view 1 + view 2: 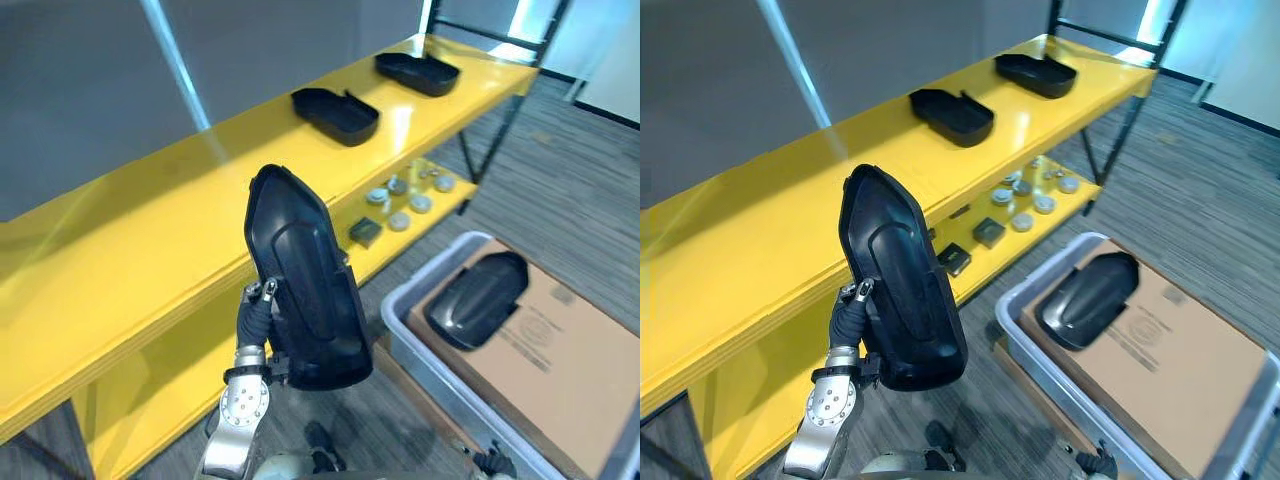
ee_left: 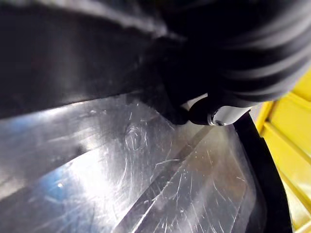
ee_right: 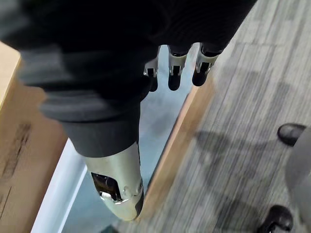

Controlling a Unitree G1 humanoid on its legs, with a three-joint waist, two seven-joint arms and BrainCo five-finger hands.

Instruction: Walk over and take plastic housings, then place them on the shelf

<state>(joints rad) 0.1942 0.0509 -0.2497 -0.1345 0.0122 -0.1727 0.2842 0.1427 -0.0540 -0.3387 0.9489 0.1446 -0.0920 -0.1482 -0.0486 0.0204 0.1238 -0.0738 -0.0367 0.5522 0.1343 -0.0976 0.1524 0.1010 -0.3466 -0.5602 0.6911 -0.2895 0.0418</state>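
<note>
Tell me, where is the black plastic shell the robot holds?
In the left eye view, the black plastic housing stands upright in the left hand, before the yellow shelf's front edge, left of the grey bin.

shelf top (image 1: 150,230) — two housings (image 1: 336,115) | parts (image 1: 400,205) below, perhaps discs | right: housing (image 1: 478,298) on cardboard (image 1: 560,360) in bin (image 1: 398,330)

This looks like a workshop or parts store set up in an office-type room. A long yellow shelf (image 1: 150,240) carries black plastic housings (image 1: 335,115) and small round parts (image 1: 421,203). A grey bin (image 1: 400,310) holds cardboard (image 1: 570,350), and grey carpet (image 1: 570,190) covers the floor.
</note>
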